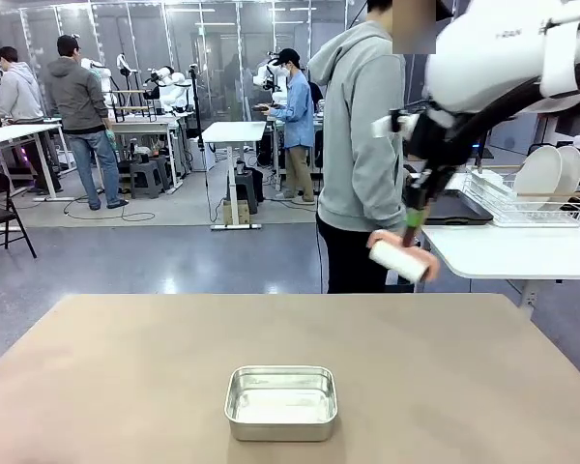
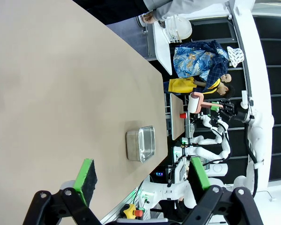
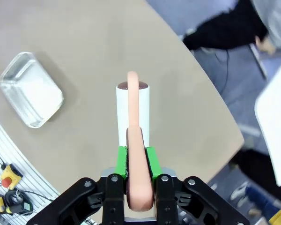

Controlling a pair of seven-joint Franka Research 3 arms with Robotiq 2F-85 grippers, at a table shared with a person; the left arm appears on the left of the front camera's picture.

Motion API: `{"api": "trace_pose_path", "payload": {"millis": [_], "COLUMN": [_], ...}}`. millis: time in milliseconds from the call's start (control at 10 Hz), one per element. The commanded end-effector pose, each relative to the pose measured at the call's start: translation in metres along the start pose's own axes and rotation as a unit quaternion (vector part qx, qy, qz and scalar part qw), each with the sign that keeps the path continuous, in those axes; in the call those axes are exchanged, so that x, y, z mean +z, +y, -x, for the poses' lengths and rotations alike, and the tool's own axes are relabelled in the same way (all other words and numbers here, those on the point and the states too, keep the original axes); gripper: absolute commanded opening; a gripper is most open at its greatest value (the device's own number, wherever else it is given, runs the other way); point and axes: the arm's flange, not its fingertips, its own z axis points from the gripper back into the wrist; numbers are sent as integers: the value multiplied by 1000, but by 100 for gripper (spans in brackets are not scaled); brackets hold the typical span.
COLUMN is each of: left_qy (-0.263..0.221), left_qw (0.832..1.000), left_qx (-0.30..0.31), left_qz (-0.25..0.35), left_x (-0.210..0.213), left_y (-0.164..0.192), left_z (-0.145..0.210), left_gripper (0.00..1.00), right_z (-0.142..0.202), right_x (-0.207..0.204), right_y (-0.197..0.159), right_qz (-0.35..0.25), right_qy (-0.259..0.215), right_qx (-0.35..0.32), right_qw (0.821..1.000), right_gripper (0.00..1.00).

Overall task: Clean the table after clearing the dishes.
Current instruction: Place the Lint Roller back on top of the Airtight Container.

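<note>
1. The left gripper (image 2: 140,180) hovers with jaws spread wide, holding nothing; the table (image 2: 51,93) stretches ahead of them, a steel pan (image 2: 141,144) lying just beyond the green pads.
2. The steel pan (image 1: 281,402) appears empty.
3. The right gripper (image 3: 136,161), raised above the table's far right side, clamps the pink handle of a white lint roller (image 3: 133,112); the pan (image 3: 31,89) lies off to the jaws' left.
4. No legible writing shows.

Your desk (image 1: 126,367) lies bare on both sides and at the far edge; the one obstacle is the steel pan (image 1: 281,402) near the front middle. A person (image 1: 362,145) stands just beyond the far edge, right of centre.
</note>
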Motion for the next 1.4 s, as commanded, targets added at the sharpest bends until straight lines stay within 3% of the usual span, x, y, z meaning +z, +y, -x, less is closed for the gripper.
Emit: {"api": "trace_pose_path", "payload": {"millis": [0,200,500,600,700,800,1300], "left_qy": [4,4,4,4,4,4,4], "left_qw": [1000,1000,1000,1000,1000,1000,1000], "left_qx": [-2,-2,-2,-2,-2,-2,-2], "left_qz": [1,1,1,1,1,1,1], "left_x": [3,3,3,3,3,3,3], "left_y": [-2,-2,-2,-2,-2,-2,-2], "left_z": [2,2,2,2,2,2,2], "left_gripper": [100,100,100,100,100,100,100], "right_z": [-14,-42,-51,-49,-51,-52,-52], "right_x": [-10,-24,-50,-61,-67,-61,-61], "right_y": [54,112,159,168,169,170,170], "right_qz": [-32,-75,-124,-121,-81,-115,-115], "right_qy": [-35,-14,19,25,31,23,23], "right_qx": [95,190,250,268,245,245,245], "right_qw": [994,979,960,956,966,962,962], "right_gripper": [21,21,21,21,21,21,21]}}
